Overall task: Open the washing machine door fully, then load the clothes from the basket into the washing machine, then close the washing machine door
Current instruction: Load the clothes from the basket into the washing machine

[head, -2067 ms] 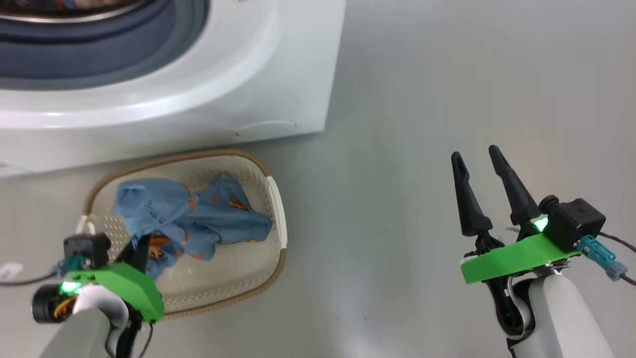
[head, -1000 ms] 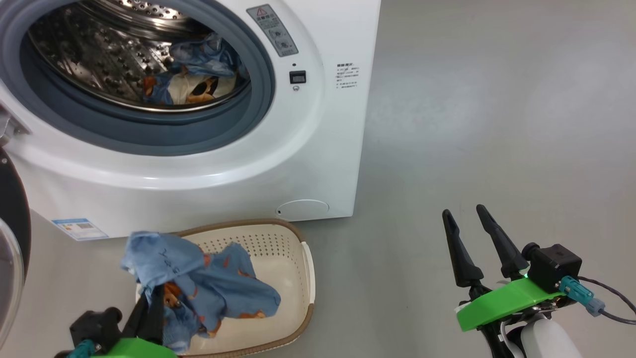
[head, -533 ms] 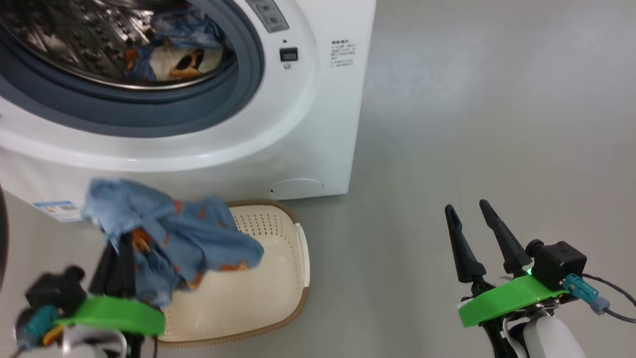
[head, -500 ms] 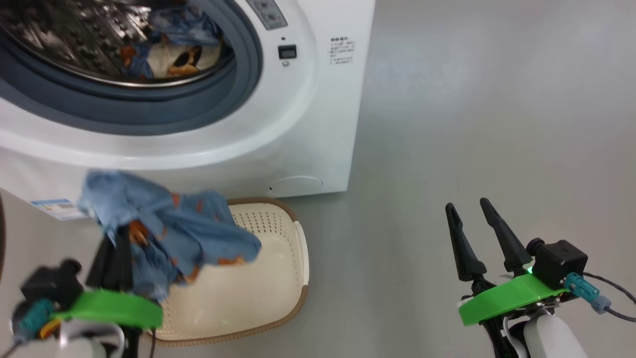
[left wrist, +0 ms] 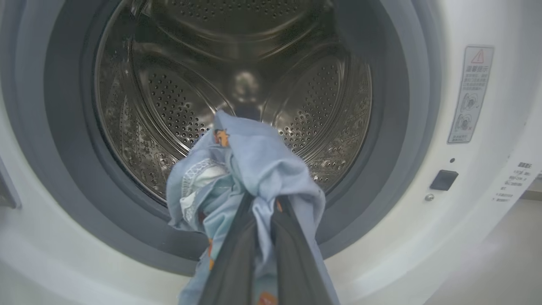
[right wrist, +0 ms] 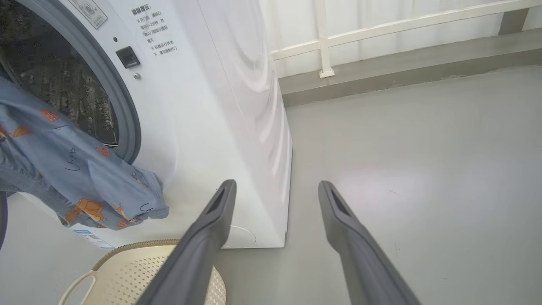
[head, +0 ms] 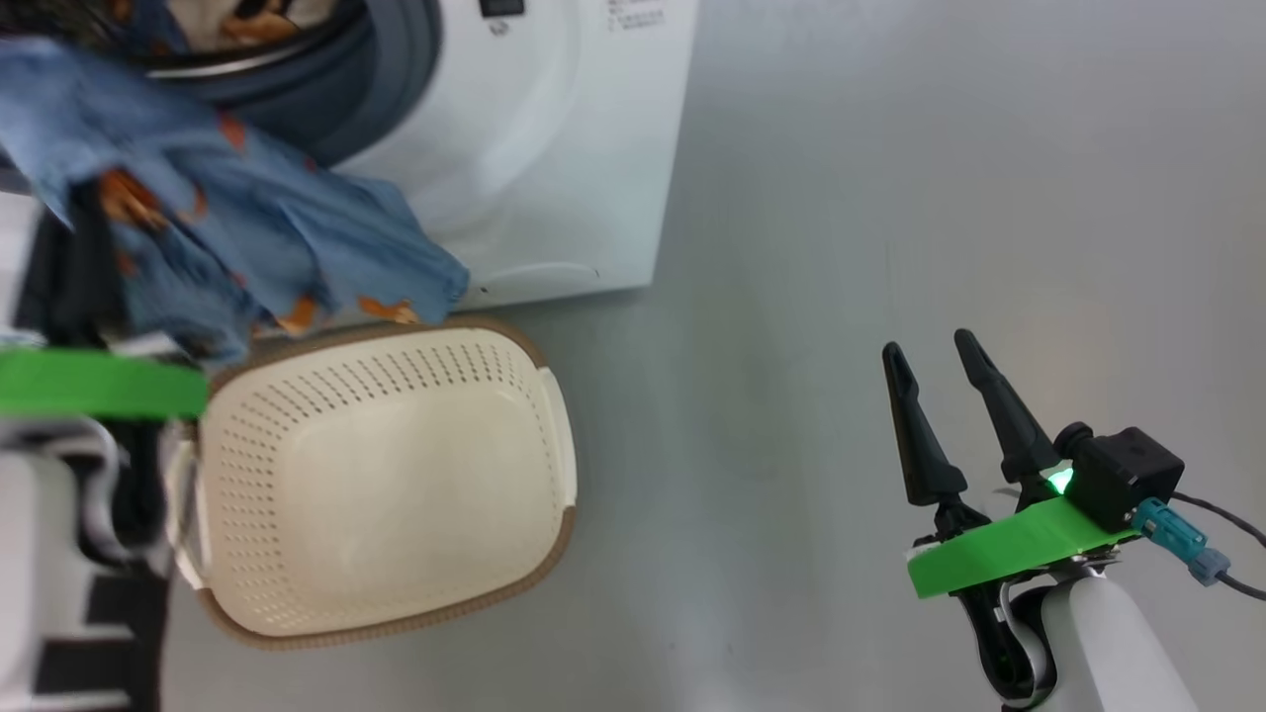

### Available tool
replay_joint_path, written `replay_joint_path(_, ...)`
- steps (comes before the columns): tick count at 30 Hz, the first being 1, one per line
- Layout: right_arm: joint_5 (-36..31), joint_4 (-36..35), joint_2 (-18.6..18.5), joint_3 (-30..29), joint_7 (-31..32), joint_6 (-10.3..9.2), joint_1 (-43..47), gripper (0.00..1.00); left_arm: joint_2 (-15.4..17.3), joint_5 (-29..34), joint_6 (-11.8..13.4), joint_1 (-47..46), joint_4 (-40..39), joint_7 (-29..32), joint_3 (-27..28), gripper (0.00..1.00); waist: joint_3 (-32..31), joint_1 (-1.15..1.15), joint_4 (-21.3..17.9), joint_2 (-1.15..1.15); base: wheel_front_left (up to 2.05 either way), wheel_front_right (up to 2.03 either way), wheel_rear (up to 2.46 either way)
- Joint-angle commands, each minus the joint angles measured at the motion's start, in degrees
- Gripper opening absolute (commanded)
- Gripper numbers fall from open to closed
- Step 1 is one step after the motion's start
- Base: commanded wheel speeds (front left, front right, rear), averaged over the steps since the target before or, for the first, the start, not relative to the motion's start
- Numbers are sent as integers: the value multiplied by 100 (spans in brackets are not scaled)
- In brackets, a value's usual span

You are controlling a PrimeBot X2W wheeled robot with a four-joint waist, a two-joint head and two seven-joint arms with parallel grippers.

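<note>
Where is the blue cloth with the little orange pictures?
The blue cloth hangs at the upper left of the head view, pinched in the left gripper, above the basket and right in front of the washing machine's open drum.

1. The washing machine (left wrist: 423, 237) has a grey sticker (left wrist: 471, 94) beside its round hole, with a red triangle and a "!" on top; the words below are too small to read
2. The black printed lines (right wrist: 150, 30) on its white front are too small to read
3. The low label (right wrist: 95, 240) is too small too
</note>
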Motion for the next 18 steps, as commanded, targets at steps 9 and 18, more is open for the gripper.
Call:
replay_joint_path(9, 100, -386, 12, 165, -28, 9, -235, 100, 989, -430, -15, -1538, 717, -37, -29, 0, 1158, 0, -595, 0, 0, 0, 0)
replay_joint_path(18, 312, -583, 12, 206, -28, 9, -372, 100, 1803, -975, -15, -3168, 1835, 97, -550, 0, 1936, 0, -984, 0, 0, 0, 0)
